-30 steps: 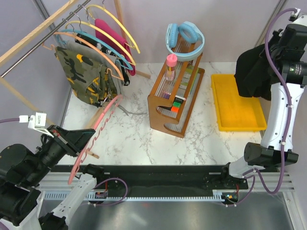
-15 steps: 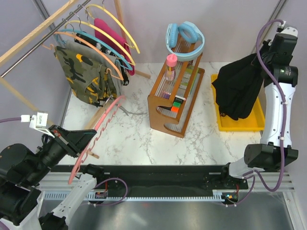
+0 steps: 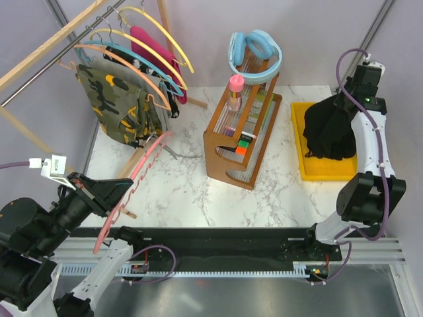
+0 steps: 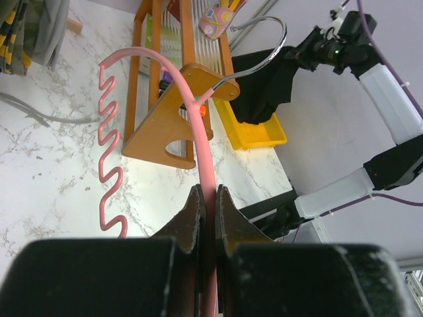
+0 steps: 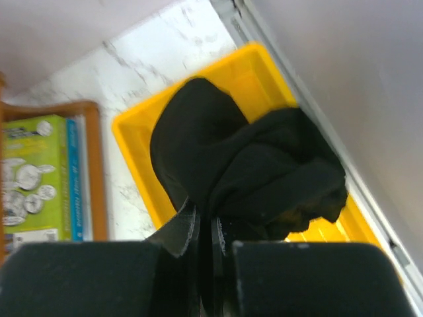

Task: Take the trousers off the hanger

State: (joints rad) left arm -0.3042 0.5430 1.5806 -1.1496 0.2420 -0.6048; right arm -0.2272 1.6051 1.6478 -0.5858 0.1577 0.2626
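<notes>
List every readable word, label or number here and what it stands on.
No text is legible in any view.
Green box: print blurred, unreadable.
Pink bottle: label too small to read.
White tag near the left arm: too small to read.

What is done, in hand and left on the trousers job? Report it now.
Done: the black trousers are on no hanger, and the left gripper holds a bare pink hanger. In hand: the right gripper is shut on the black trousers at the yellow tray, not yet released. Left: the camouflage trousers hang on a hanger on the rack.
</notes>
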